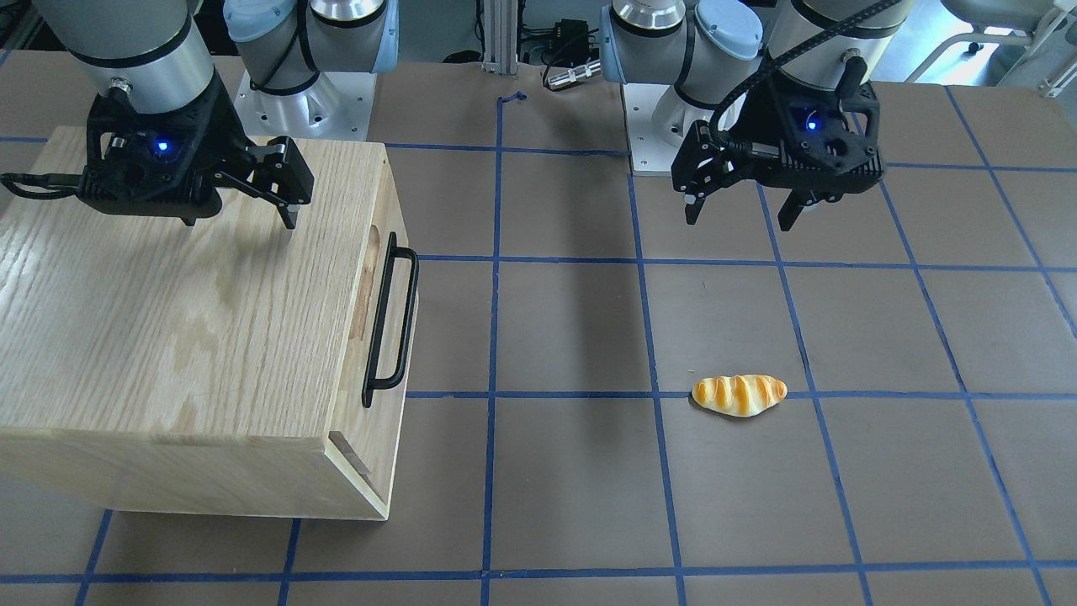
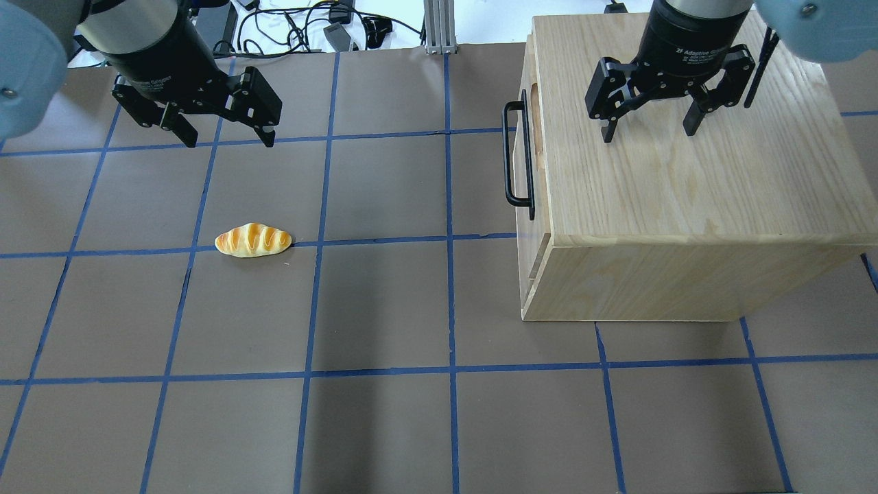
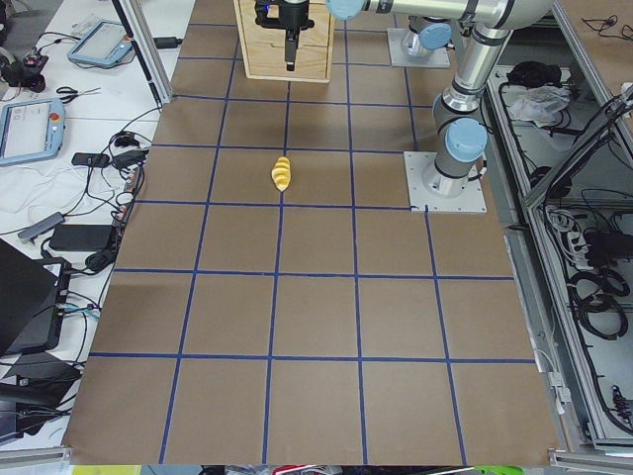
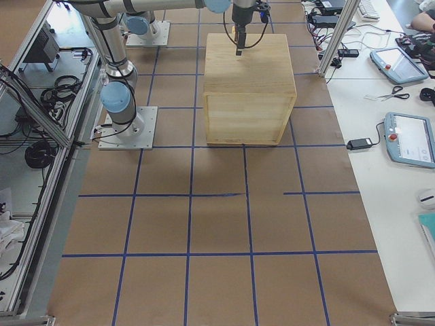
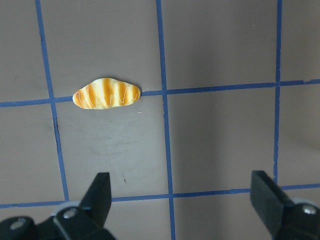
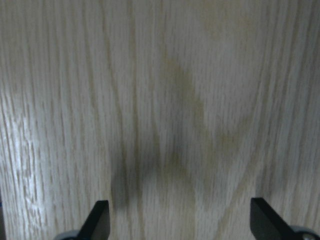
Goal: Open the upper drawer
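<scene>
The upper drawer [image 1: 376,282] is the top part of the cabinet's front, with a long black bar handle [image 1: 390,321] and an oblong notch; it sits flush in the oak cabinet [image 2: 686,199]. In the overhead view the handle [image 2: 516,159] faces the table's middle. My right gripper [image 2: 648,134] is open and empty, hovering above the cabinet's top, back from the handle; it also shows in the front-facing view [image 1: 240,220]. Its wrist view shows only wood grain between the open fingers [image 6: 100,220]. My left gripper [image 2: 229,143] is open and empty above the bare table.
A toy bread roll [image 2: 252,240] lies on the brown mat on a blue grid line, in front of my left gripper; the left wrist view shows it too [image 5: 106,94]. Cables and the arm bases sit at the table's back edge.
</scene>
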You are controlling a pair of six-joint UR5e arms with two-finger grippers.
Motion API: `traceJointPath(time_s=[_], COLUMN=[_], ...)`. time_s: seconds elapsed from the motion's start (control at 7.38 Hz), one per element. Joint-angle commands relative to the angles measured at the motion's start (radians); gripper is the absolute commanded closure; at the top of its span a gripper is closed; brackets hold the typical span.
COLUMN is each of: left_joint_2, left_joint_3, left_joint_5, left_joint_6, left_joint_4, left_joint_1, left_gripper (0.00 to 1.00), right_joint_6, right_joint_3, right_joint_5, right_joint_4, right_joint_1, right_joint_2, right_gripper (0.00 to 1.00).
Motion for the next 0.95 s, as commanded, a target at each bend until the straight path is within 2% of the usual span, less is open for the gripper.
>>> traceJointPath(time_s=[0.0, 0.41, 0.81], left_joint_2=[-0.041, -0.096, -0.185], left_joint_3=[-0.005, -0.007, -0.007], left_joint_5=[-0.05, -0.148, -0.199], left_joint_6=[-0.031, -0.129, -0.326], left_joint_4=[0.058, 0.099, 0.267], left_joint_1=[-0.008, -0.034, -0.133], left_gripper=[0.0, 0.0, 0.0], right_joint_6=[-0.001, 0.0, -0.001], right_joint_3=[0.0, 0.002, 0.0], right_joint_5=[0.0, 0.0, 0.0], right_joint_4=[0.0, 0.0, 0.0], right_joint_1=[0.0, 0.0, 0.0], right_joint_2=[0.0, 0.0, 0.0], right_gripper=[0.0, 0.0, 0.0])
